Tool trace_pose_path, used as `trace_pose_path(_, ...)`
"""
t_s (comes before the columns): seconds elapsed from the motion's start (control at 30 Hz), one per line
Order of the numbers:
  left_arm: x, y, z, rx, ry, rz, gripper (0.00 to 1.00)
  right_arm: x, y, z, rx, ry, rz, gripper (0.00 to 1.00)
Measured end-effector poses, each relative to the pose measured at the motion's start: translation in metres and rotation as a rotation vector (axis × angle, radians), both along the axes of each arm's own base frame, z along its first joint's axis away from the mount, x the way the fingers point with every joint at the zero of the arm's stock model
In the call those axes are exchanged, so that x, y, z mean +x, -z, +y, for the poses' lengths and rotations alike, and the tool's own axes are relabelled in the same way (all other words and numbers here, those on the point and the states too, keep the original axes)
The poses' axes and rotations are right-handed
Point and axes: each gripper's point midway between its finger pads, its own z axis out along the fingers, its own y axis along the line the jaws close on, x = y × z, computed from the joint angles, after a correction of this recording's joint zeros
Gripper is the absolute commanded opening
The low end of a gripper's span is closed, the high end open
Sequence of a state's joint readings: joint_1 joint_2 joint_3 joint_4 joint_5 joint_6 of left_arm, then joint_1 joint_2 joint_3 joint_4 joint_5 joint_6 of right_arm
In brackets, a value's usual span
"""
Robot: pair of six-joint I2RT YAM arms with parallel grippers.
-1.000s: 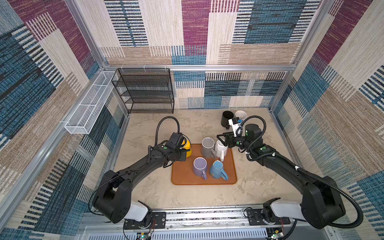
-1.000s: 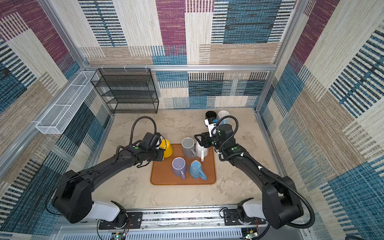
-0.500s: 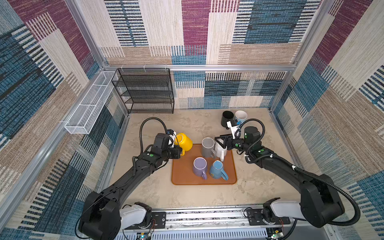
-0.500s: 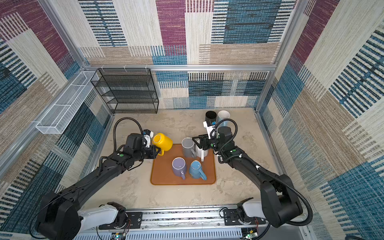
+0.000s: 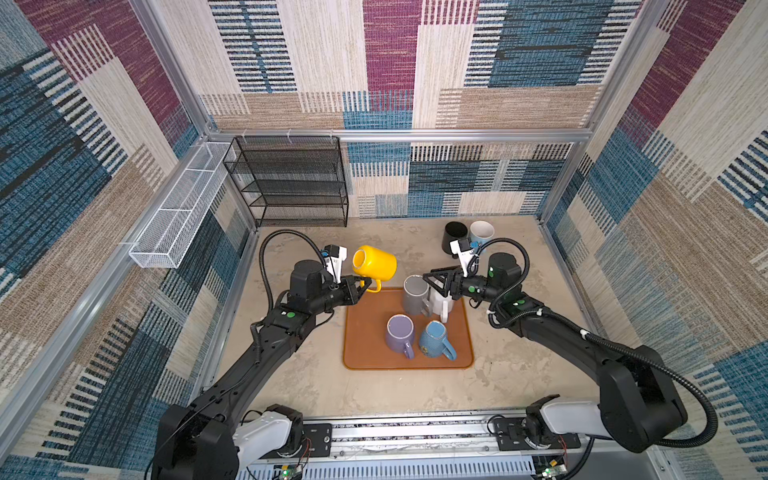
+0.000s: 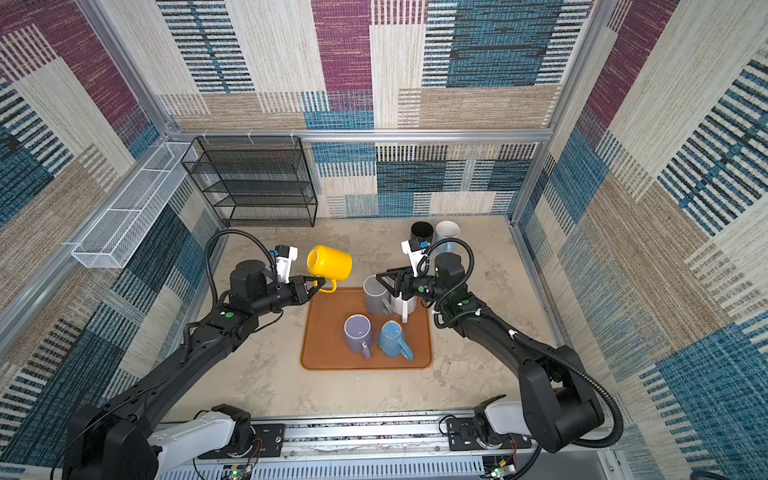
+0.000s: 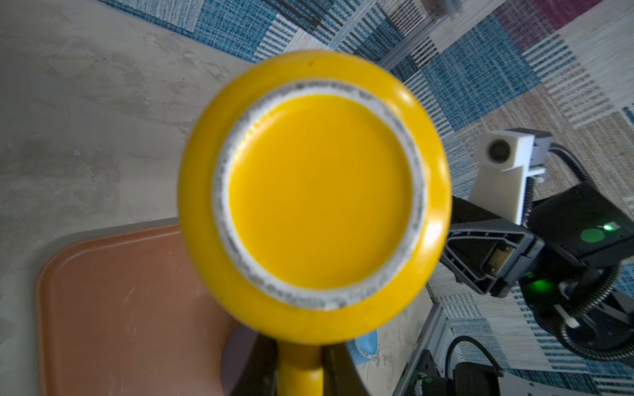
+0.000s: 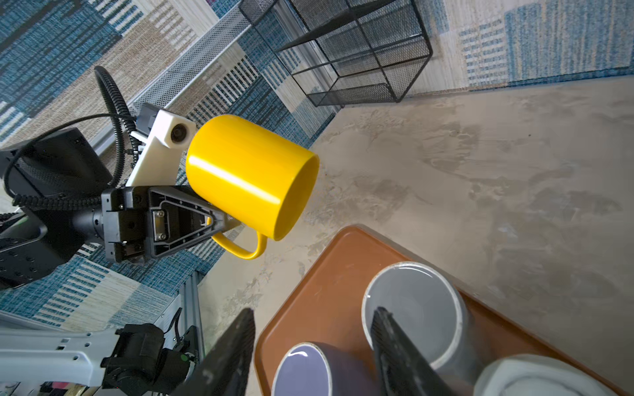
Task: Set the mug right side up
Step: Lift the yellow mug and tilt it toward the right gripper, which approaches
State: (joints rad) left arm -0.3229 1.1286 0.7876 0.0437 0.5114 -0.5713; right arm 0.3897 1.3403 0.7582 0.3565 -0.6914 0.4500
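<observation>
— Where is the shiny yellow mug (image 5: 374, 262)?
— Sideways in the air, near the brown tray (image 5: 365, 332); the left gripper (image 5: 362, 289) pinches its handle; the right gripper (image 5: 431, 281) is open, empty; hold tight; roll slowly till its mouth faces up.

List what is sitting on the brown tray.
Four mugs stand on the tray: a grey mug, a white mug, a purple mug and a blue mug. The right gripper hangs over the white mug and covers part of it.
</observation>
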Motion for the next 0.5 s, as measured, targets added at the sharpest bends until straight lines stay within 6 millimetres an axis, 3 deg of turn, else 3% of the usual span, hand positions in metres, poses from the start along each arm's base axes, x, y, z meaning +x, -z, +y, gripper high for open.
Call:
trace_pose_path(0.27,-0.004,-0.037,-0.008,-0.104,0.043,-0.099,0.0,-0.013,-0.011,0.017,0.076,-0.082,0.015,0.57)
trace_pose_path(0.5,-0.01,-0.066,-0.016,-0.192,0.108,-0.196,0.0,-0.021,-0.042,0.026,0.138,-0.128,-0.034,0.58)
